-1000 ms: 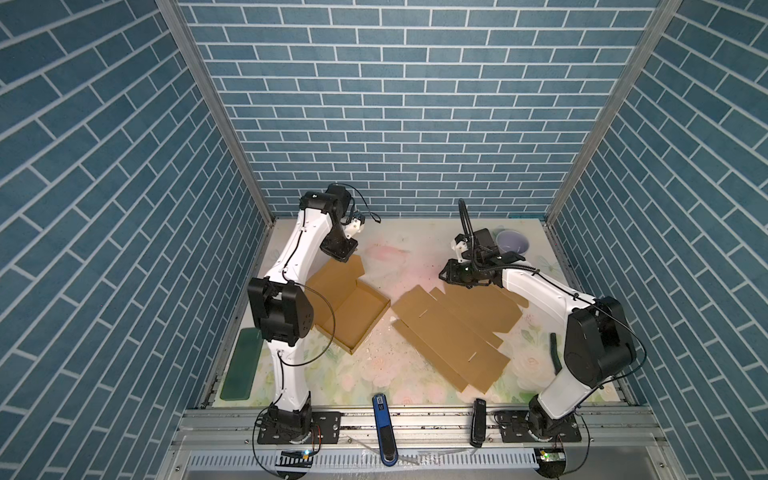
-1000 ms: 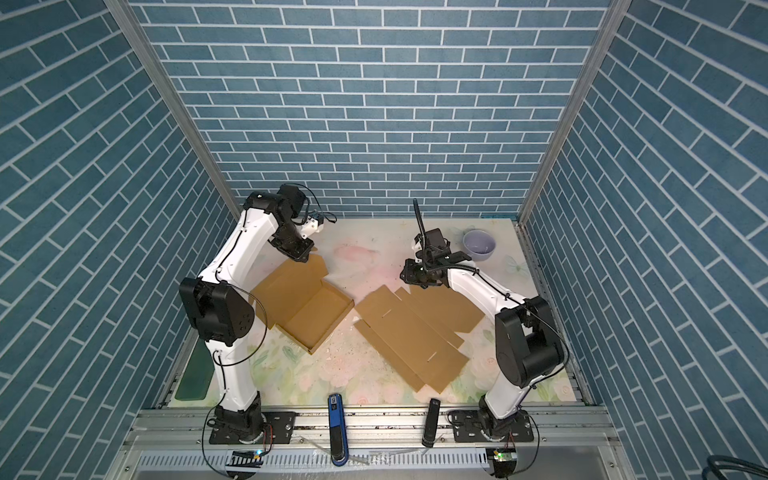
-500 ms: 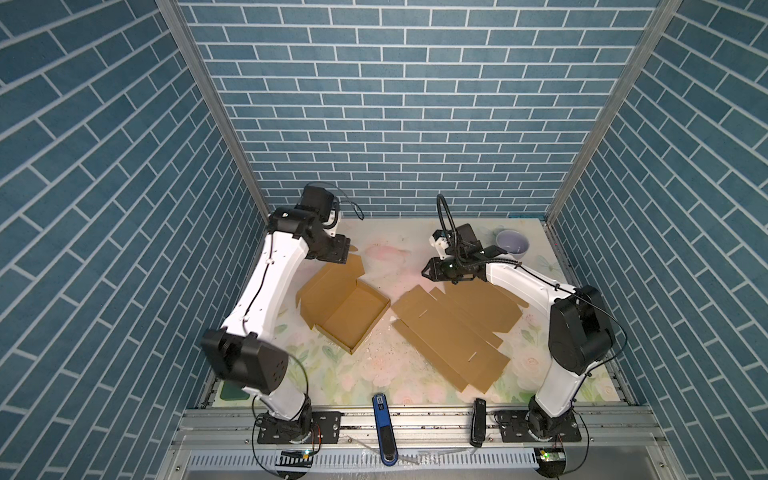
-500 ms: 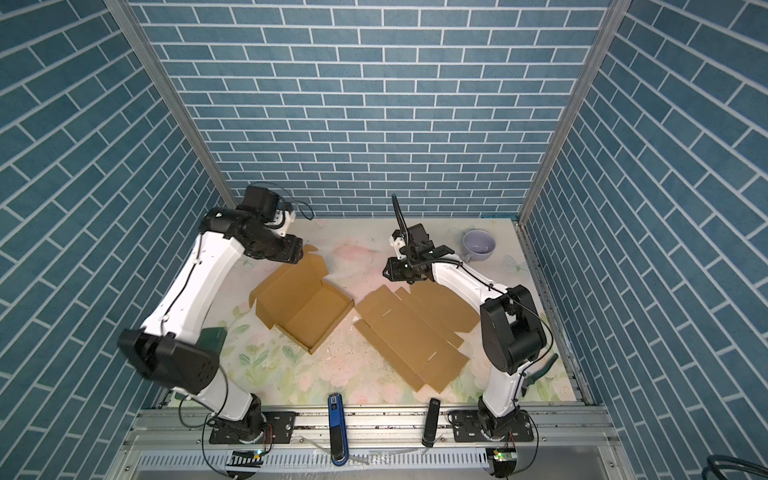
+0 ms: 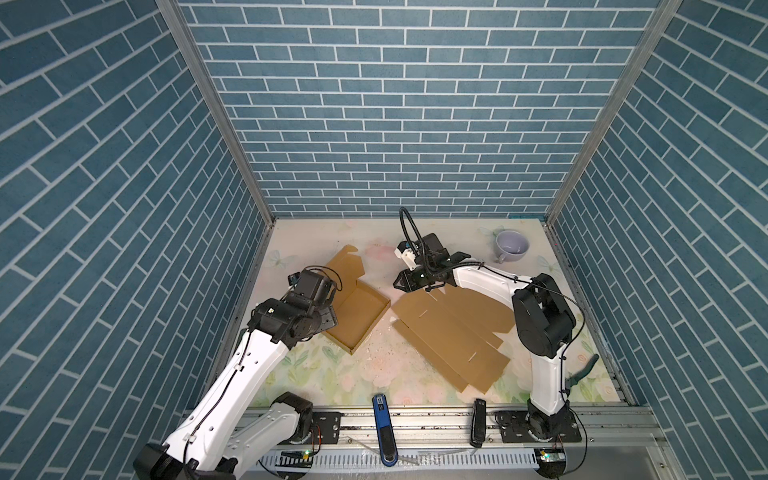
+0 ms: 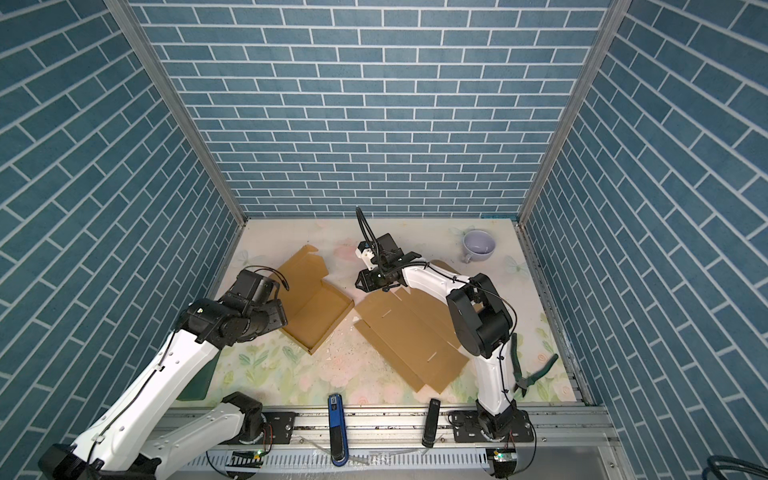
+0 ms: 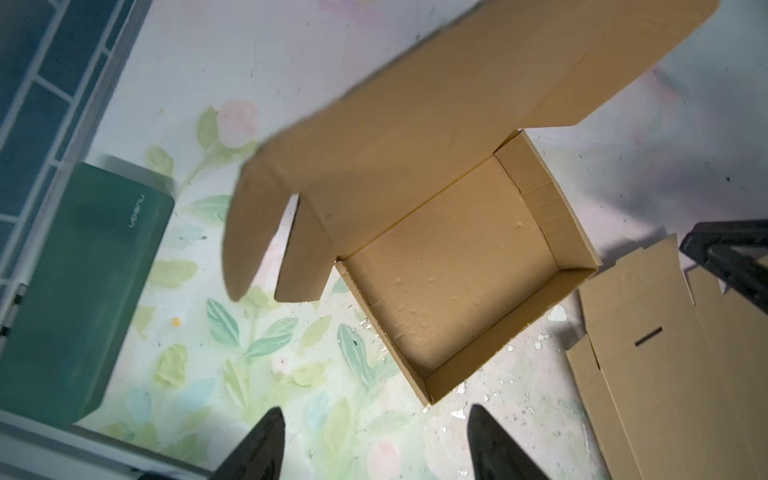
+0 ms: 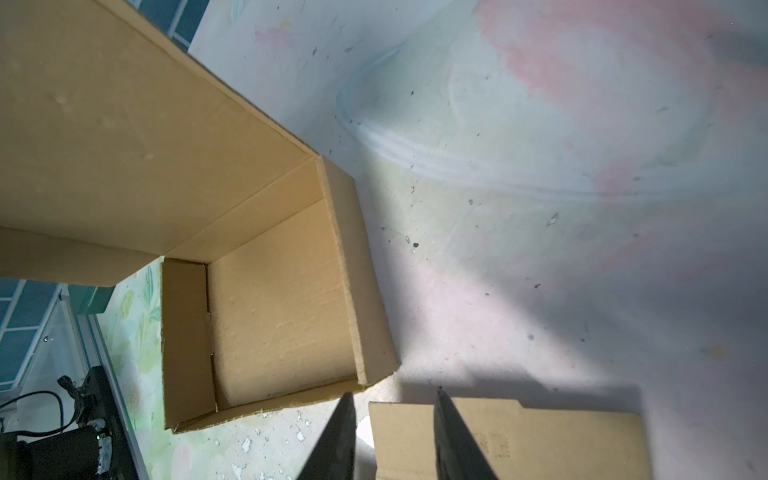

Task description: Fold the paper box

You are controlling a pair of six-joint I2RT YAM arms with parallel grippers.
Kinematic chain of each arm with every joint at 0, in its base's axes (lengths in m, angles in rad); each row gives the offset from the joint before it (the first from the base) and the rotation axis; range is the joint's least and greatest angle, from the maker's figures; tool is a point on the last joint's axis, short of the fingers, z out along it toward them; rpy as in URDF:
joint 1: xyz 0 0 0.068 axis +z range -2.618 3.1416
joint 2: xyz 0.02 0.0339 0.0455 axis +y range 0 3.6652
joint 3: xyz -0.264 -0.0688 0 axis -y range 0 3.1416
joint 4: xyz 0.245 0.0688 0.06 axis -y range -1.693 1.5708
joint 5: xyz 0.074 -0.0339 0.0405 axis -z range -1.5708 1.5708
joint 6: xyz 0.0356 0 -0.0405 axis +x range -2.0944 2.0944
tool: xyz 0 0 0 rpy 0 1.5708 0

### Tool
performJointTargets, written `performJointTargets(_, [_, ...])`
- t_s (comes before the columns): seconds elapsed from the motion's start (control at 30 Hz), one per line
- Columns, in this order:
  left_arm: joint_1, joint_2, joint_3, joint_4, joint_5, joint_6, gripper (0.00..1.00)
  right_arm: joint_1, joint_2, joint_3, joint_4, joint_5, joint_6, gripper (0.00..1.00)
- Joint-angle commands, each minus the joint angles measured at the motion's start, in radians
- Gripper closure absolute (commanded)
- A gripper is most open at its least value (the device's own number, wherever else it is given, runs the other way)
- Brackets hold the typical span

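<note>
Now my left gripper hangs wide by the box; my right gripper, narrowly parted, empty, at the sheet corner.

Paper box sits on tabletop, just ahead of the left jaws. Case lies off to one side of the left jaws, at the tabletop edge. Flat cardboard sheet lies beside the box, with its far corner under the right jaws. Box lies ahead of the right jaws. Mug stands behind them, well apart.
</note>
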Motion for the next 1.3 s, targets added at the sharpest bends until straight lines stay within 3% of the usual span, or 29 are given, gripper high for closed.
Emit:
performJointTargets(0.0, [-0.019, -0.011, -0.092, 0.117, -0.029, -0.155, 0.31, 0.009, 0.012, 0.048, 0.025, -0.003, -0.023, 0.67])
performJointTargets(0.3, [-0.033, 0.015, -0.31, 0.349, -0.005, -0.33, 0.36, 0.01, -0.027, 0.02, 0.026, 0.048, -0.01, 0.67])
performJointTargets(0.6, [-0.043, 0.089, -0.397, 0.511, 0.003, -0.393, 0.41, 0.008, -0.107, -0.02, -0.001, 0.083, -0.02, 0.67])
performJointTargets(1.03, [-0.049, 0.152, -0.439, 0.571, 0.0, -0.394, 0.57, -0.005, -0.152, -0.065, -0.008, 0.105, -0.029, 0.68])
performJointTargets(1.27, [-0.049, 0.206, -0.419, 0.595, 0.006, -0.326, 0.66, -0.012, -0.161, -0.077, -0.008, 0.12, -0.029, 0.68])
